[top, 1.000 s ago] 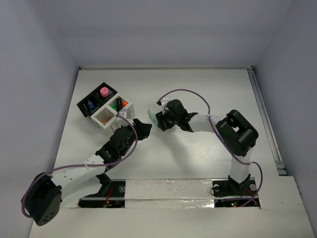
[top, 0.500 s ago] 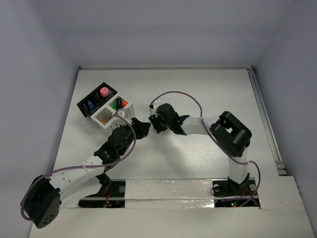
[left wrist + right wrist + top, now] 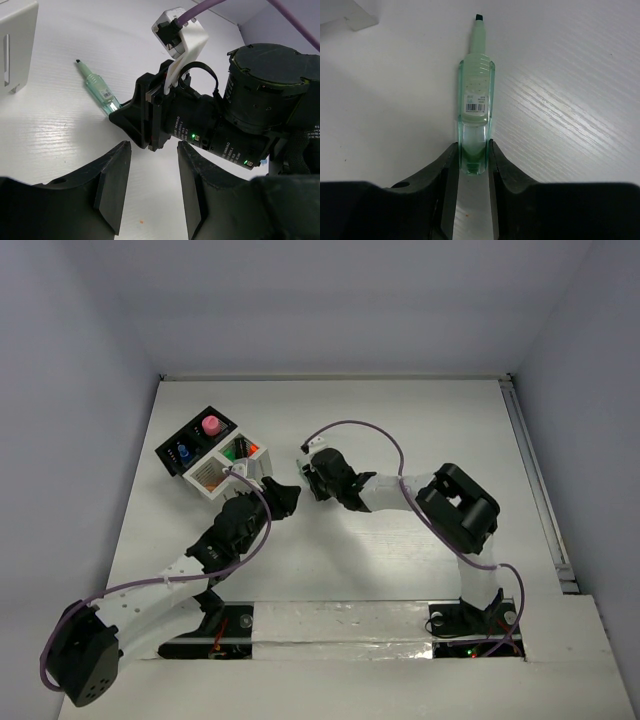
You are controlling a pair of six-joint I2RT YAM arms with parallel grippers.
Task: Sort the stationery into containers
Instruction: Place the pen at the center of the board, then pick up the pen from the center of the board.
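Observation:
A mint green translucent highlighter [image 3: 476, 100] lies on the white table with its uncapped tip pointing away. My right gripper [image 3: 472, 150] is shut on its rear end, both fingers pressed against its sides. In the left wrist view the same highlighter [image 3: 97, 87] sticks out from the right gripper's black fingers. My left gripper [image 3: 150, 165] stands open just left of the right gripper, with only bare table between its fingers. The containers sit at the back left: a black box [image 3: 190, 445] holding a pink piece [image 3: 211, 425] and a blue one [image 3: 183, 453], joined to a white slatted box [image 3: 225, 468].
The two grippers, left [image 3: 285, 498] and right [image 3: 312, 475], are close together just right of the white box. That box's corner [image 3: 17, 45] shows at the left wrist view's upper left. Purple cables loop over both wrists.
My right arm has slid left towards the white box and its jaws have come together on the green highlighter. The left gripper has barely moved, still open.

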